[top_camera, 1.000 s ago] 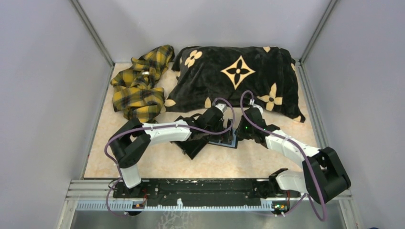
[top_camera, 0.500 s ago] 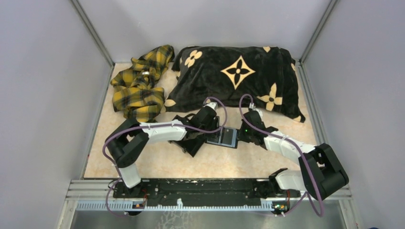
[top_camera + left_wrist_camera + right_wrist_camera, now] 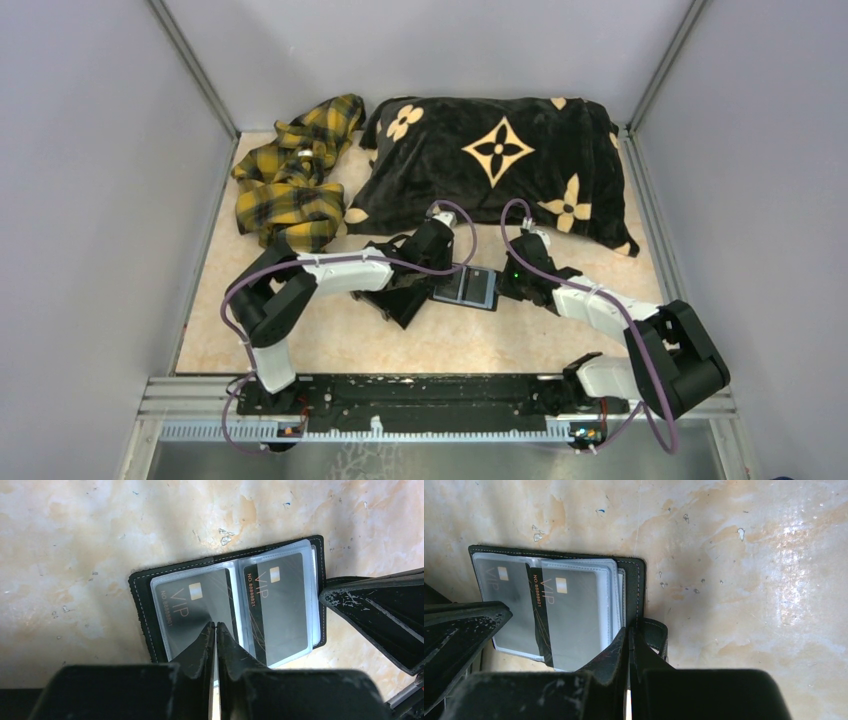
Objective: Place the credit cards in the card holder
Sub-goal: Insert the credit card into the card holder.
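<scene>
The card holder (image 3: 468, 288) lies open and flat on the table, black with clear sleeves. In the left wrist view its cover (image 3: 142, 607) frames two dark "VIP" credit cards (image 3: 192, 607) (image 3: 277, 605), each inside a sleeve. My left gripper (image 3: 215, 625) is shut, its tips down on the left sleeve's near part (image 3: 441, 284). My right gripper (image 3: 628, 629) is shut too, with its tips at the holder's right edge (image 3: 640, 590) beside a black strap (image 3: 658, 632). Both cards show in the right wrist view (image 3: 506, 597) (image 3: 574, 615). I see nothing pinched in either gripper.
A black pillow with tan flowers (image 3: 490, 160) lies across the back of the table. Beside it at back left is a crumpled yellow plaid cloth (image 3: 293, 178). A black tray-like object (image 3: 400, 303) sits under my left forearm, just left of the holder.
Both grippers have closed, the left from wide open. The left wrist slid a little left, uncovering the open holder between the two grippers.
</scene>
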`<state>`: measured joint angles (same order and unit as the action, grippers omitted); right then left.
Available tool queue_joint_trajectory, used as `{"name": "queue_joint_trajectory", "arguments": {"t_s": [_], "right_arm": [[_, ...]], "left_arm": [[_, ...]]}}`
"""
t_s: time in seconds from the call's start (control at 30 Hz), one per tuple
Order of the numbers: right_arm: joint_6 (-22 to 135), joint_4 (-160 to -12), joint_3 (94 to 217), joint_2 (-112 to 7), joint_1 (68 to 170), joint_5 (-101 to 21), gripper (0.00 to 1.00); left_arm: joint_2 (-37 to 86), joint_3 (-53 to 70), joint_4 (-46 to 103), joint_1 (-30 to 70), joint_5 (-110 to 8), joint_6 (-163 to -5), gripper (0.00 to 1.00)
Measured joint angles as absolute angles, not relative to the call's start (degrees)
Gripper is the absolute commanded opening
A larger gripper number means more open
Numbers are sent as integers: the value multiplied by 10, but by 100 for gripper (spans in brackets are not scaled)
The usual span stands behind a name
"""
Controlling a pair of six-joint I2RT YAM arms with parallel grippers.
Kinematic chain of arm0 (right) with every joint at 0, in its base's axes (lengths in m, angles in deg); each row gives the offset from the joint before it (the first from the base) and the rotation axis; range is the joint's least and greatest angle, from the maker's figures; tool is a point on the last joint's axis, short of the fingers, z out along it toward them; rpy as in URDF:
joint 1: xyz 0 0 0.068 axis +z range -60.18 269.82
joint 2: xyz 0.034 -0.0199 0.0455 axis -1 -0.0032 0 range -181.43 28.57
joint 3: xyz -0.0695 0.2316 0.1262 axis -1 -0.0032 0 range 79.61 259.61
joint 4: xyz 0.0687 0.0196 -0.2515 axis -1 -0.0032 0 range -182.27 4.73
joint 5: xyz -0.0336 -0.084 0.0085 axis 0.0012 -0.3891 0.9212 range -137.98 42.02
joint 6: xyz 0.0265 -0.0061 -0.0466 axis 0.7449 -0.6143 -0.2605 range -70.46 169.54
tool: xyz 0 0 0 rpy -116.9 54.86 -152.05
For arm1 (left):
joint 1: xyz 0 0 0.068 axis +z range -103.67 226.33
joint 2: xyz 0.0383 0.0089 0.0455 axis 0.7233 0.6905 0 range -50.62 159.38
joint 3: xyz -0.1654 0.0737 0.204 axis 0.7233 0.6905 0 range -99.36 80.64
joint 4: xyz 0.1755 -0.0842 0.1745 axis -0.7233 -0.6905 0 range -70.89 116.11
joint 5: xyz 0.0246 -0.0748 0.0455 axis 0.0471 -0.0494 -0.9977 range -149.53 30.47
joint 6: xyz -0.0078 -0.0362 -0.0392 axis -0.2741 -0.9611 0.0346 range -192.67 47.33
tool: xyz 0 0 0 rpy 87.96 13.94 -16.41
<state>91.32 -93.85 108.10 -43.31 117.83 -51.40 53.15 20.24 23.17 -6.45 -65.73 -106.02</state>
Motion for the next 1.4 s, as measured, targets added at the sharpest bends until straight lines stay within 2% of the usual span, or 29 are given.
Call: {"name": "queue_joint_trajectory", "arguments": {"t_s": [1.4], "right_arm": [[915,-926,1077,-438,1178,-513,0]], "left_arm": [[606,113,180,-107,-652,-1035,10]]}}
